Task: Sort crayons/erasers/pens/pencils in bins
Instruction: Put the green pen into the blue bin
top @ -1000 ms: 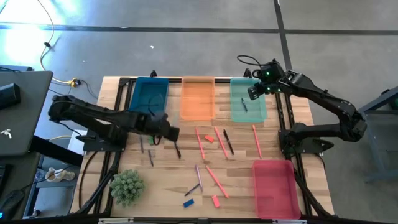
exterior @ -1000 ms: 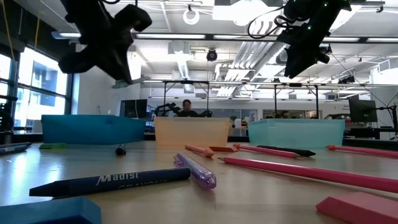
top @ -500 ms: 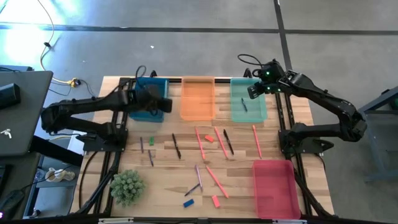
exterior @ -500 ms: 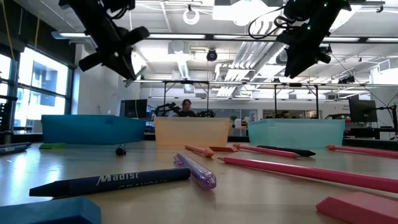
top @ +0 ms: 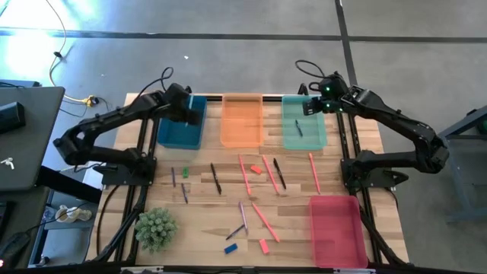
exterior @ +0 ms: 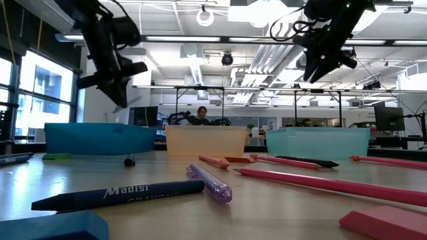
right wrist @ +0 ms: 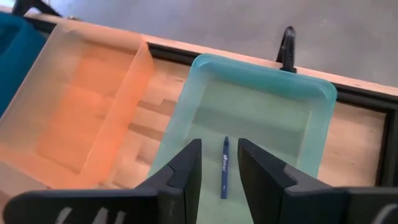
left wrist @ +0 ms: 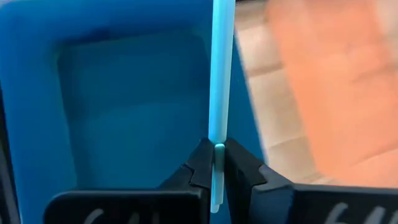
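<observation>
My left gripper (top: 193,114) hangs above the blue bin (top: 181,125) at the table's far left, shut on a thin light-blue stick (left wrist: 221,74). My right gripper (top: 310,106) hovers open over the teal-green bin (top: 304,128), in which a dark blue crayon (right wrist: 224,168) lies flat. The orange bin (top: 242,120) stands between these two, and the pink-red bin (top: 335,228) sits near the right front. The erasers lie on the wood: green (top: 185,173), pink-red (top: 256,169), pink-red (top: 263,246), blue (top: 230,247). My left gripper pinches the light-blue stick between its two fingertips (left wrist: 202,163), close to one end (left wrist: 217,152). The rest of the stick runs crosswise to the fingers. It is lifted clear, above the blue bin's floor and right wall.
Several pink, black, grey and purple sticks (top: 262,219) lie scattered across the middle of the table. A small green plant (top: 155,228) stands at the near left. Black frame rails run along both table sides. A laptop (top: 23,137) sits off the table's left.
My left gripper, holding the stick all the while, has travelled from the table's middle left toward the far edge and now stands over the blue bin; in the low view it has also turned. My right gripper has stayed over the teal-green bin.
</observation>
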Robot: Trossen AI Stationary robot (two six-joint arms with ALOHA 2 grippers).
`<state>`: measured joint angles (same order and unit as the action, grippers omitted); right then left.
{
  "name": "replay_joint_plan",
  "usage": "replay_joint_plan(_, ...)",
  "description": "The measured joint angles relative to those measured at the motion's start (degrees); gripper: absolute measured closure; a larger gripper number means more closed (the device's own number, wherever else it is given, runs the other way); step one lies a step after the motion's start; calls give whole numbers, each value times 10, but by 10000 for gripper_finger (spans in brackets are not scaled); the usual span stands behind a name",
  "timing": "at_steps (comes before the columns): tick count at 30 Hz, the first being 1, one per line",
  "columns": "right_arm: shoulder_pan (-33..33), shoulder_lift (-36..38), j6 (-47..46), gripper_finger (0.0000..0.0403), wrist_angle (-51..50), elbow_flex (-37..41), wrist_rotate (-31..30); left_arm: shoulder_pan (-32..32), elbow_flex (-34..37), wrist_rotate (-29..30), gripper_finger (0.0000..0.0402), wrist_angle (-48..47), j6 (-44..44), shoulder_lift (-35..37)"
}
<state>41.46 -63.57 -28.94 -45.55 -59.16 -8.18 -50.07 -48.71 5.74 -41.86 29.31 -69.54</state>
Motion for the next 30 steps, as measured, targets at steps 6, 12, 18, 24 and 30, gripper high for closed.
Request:
replay_joint_plan(6, 0, 0, -31, 306, 0, 0, -7, -15, 0, -8, 396, -10, -27, -60)
replay_joint_plan(12, -19, 0, -55, 306, 0, 0, -6, -17, 0, -8, 396, -7, -51, -109)
replay_joint_plan(18, -67, -2, -73, 306, 3, 0, -6, -17, 0, -8, 396, -3, -59, -150)
replay_joint_plan(24, -128, -2, -98, 306, 17, 0, -10, -17, 0, -7, 396, -2, -66, -174)
replay_joint_plan(30, -199, -2, -100, 306, 52, 0, -28, -17, 0, -8, 389, 1, -70, -188)
